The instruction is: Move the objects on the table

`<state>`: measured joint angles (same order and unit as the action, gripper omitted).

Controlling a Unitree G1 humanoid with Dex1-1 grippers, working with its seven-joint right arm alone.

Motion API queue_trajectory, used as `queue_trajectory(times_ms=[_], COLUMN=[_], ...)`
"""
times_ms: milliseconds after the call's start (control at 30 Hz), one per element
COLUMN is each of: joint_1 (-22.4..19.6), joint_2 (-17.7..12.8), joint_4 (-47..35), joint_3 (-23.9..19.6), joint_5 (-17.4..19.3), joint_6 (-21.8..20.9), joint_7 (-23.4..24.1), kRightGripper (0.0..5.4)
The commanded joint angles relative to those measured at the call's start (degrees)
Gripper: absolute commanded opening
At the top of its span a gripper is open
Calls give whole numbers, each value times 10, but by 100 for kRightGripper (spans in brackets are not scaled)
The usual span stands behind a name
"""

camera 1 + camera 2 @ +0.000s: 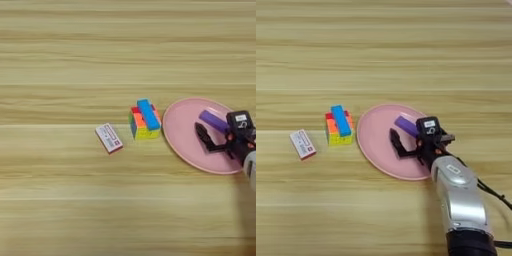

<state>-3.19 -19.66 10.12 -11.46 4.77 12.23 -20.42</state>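
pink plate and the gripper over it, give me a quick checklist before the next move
1. Purple block on the pink plate: ok, it lies on the plate's far right part.
2. Right gripper free of the block: cannot tell, the fingers sit just beside it.
3. Blue bar steady: ok, it lies flat on top of the multicoloured cube.
4. Cube clear of the plate: ok, a narrow gap shows at the plate's left rim.
5. White box reachable: ok, it lies alone on the table, left of the cube.
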Motion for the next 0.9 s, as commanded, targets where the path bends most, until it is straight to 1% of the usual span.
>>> queue_trajectory(times_ms=[33, 133, 267, 400, 567, 900], joint_1=[-36, -40, -32, -30, -27, -25], joint_2=[-20, -22, -21, -21, -21, -21], joint_4=[-1, 11, -2, 1, -6, -9], joint_3=[-10, -10, -6, -2, 0, -2], joint_5=[3, 1, 6, 4, 13, 17], joint_6=[-21, -24, -20, -13, 10, 22], joint_7=[7, 6, -5, -11, -25, -26], kRightGripper=[538, 538, 538, 476, 397, 253])
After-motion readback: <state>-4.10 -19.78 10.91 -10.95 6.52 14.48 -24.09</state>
